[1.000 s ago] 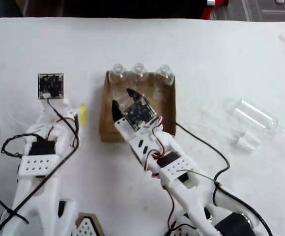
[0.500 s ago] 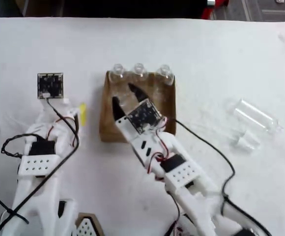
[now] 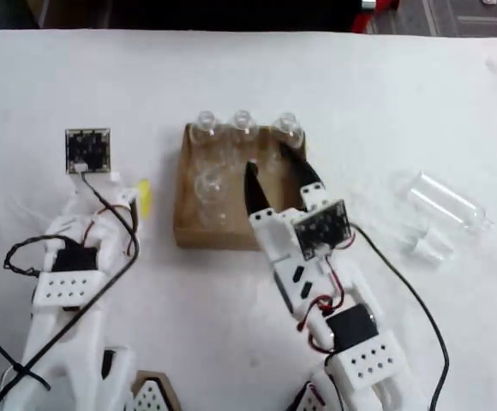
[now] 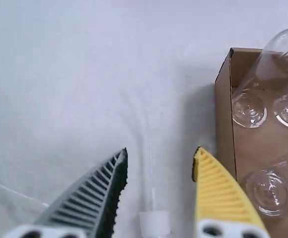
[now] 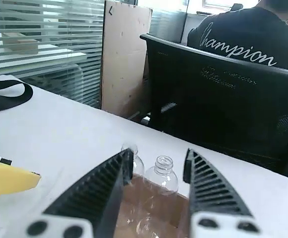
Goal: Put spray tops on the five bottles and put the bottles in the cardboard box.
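Right gripper [image 3: 266, 156] is spread wide and holds nothing, hanging over the right side of the shallow brown cardboard box [image 3: 178, 197]. The box holds four clear plastic bottles: a row of three bottles [image 3: 242, 122] at the far wall and one standing bottle [image 3: 207, 181] left of centre. The necks look open, with no tops seen on them. The fifth clear bottle [image 3: 444, 204] lies on its side on the white table [image 3: 360, 103], well right of the box. Left gripper [image 4: 161, 149] is also wide open and low over the table just beside the box, with a clear spray top with a thin tube [image 4: 154, 223] lying between its fingers. The step looks like fetching a bottle from the box. To do it well, keep clear of the other necks, close across the bottle's mid-body rather than its neck, and keep it upright for capping. Versus a second ago, the right gripper has shifted from the box's left-centre to its right side, which uncovers the standing bottle. The left arm is unchanged.
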